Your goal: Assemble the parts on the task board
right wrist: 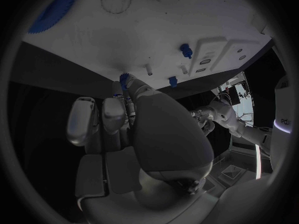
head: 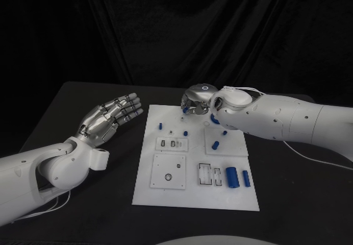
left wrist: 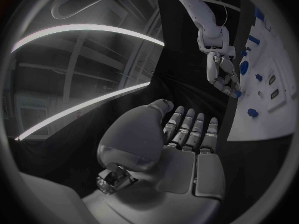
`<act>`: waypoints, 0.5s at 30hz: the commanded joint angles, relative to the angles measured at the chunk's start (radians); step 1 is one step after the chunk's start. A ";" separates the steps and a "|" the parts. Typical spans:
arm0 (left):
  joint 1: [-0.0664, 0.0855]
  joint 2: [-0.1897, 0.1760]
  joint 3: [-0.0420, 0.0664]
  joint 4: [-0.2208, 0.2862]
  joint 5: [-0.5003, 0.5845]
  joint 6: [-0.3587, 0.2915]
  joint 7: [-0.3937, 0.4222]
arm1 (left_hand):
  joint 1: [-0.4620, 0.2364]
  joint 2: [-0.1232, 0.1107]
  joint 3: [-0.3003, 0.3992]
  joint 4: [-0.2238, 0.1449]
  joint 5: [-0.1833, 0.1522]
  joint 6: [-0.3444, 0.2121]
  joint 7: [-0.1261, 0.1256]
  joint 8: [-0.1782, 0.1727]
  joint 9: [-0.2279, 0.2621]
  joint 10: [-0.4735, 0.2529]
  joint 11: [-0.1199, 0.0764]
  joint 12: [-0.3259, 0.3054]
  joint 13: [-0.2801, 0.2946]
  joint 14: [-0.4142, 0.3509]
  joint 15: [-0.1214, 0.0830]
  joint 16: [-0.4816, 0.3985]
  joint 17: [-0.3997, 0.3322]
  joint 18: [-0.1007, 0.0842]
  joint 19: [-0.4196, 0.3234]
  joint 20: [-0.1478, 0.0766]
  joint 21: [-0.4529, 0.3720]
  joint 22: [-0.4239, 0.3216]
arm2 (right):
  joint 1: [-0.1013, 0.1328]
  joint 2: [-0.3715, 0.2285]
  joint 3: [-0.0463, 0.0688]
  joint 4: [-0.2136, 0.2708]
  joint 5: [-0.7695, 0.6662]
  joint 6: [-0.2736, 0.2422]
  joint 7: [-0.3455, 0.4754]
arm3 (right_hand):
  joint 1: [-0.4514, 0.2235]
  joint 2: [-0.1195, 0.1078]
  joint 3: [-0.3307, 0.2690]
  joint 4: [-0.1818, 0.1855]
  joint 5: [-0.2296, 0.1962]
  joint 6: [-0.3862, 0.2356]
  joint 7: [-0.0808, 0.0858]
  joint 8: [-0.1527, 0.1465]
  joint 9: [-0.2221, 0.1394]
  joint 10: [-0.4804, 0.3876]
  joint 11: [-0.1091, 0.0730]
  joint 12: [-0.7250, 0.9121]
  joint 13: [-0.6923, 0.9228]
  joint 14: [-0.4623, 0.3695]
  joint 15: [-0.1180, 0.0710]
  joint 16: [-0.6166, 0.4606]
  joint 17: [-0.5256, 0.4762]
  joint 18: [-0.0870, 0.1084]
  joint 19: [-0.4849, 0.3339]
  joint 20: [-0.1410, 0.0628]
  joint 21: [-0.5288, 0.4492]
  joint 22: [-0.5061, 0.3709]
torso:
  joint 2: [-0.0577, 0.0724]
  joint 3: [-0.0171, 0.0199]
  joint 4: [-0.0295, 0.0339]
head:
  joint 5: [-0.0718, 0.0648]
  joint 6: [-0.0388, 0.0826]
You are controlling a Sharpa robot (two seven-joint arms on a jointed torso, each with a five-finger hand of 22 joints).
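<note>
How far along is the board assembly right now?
Early. Done: a few small blue pegs stand upright on the task board. In hand: the right hand at the board's far edge pinches a small blue part. Left: two blue cylinders lie loose at the near right. The left hand is open beside the board.

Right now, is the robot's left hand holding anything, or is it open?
Open. The left hand hovers beside the task board with its fingers spread and its palm empty, as the left wrist view confirms.

Bare black table (head: 88, 97) beside task board (head: 195, 196); blue parts (head: 237, 178) upright there.
</note>
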 commanded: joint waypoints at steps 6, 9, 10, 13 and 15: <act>0.001 0.005 0.001 -0.005 0.003 0.020 0.158 | -0.010 0.001 0.008 0.001 -0.001 0.002 0.044 0.001 0.001 -0.004 0.003 0.000 0.000 -0.006 0.003 -0.001 0.000 -0.013 0.000 -0.002 0.003 0.000 | -0.007 0.005 0.000 -0.011 -0.002 0.046 -0.033 | -0.010 -0.019 0.008 0.010 -0.009 -0.077 -0.015 -0.051 -0.010 -0.059 0.016 -0.035 -0.004 -0.023 0.015 -0.020 -0.023 -0.009 -0.024 0.014 -0.021 -0.017 | 0.000 0.0000 -0.0004 | 0.004 -0.003; 0.001 0.005 0.001 -0.006 0.003 0.021 0.156 | -0.010 0.001 0.008 0.001 -0.001 0.002 0.044 0.001 0.001 -0.004 0.003 0.000 0.000 -0.006 0.003 -0.001 0.000 -0.013 0.000 -0.002 0.003 0.000 | -0.007 0.005 0.000 -0.012 -0.002 0.058 -0.041 | -0.021 -0.037 0.002 0.016 -0.013 -0.165 -0.034 -0.088 -0.032 -0.151 0.035 -0.075 -0.009 -0.048 0.017 -0.046 -0.061 -0.001 -0.049 0.016 -0.046 -0.048 | 0.000 0.0001 -0.0003 | 0.004 -0.004; 0.001 0.006 0.001 -0.007 0.003 0.022 0.156 | -0.010 0.001 0.008 0.001 -0.001 0.002 0.044 0.001 0.001 -0.004 0.003 0.000 0.000 -0.006 0.003 -0.001 0.000 -0.013 0.000 -0.002 0.003 0.000 | -0.007 0.005 0.000 -0.013 -0.002 0.059 -0.042 | -0.023 -0.041 -0.004 0.013 -0.014 -0.209 -0.037 -0.084 -0.044 -0.206 0.042 -0.073 -0.009 -0.060 0.013 -0.056 -0.076 0.001 -0.059 0.018 -0.056 -0.059 | 0.000 0.0001 -0.0003 | 0.003 -0.004; 0.001 0.006 0.001 -0.008 0.003 0.022 0.155 | -0.010 0.001 0.009 0.001 -0.001 0.000 0.044 0.001 0.000 -0.005 0.004 0.000 0.000 -0.007 0.003 -0.002 0.000 -0.013 0.000 -0.002 0.003 0.000 | -0.007 0.004 0.000 -0.013 -0.002 0.051 -0.041 | -0.023 -0.035 -0.032 -0.003 -0.018 -0.284 -0.055 -0.084 -0.073 -0.328 0.043 -0.066 -0.004 -0.090 0.012 -0.074 -0.103 0.007 -0.087 0.016 -0.083 -0.082 | 0.000 0.0000 -0.0001 | 0.005 -0.005; 0.001 0.006 0.001 -0.010 0.003 0.023 0.154 | -0.010 0.001 0.009 0.001 -0.001 0.000 0.044 0.001 0.000 -0.005 0.004 0.000 0.000 -0.007 0.003 -0.002 0.000 -0.013 0.000 -0.002 0.003 0.000 | -0.008 0.001 0.000 -0.012 -0.002 0.036 -0.035 | -0.022 -0.031 -0.043 -0.007 -0.018 -0.324 -0.065 -0.085 -0.087 -0.362 0.044 -0.062 -0.003 -0.105 0.013 -0.084 -0.118 0.009 -0.098 0.017 -0.094 -0.092 | 0.000 0.0001 -0.0004 | 0.005 -0.005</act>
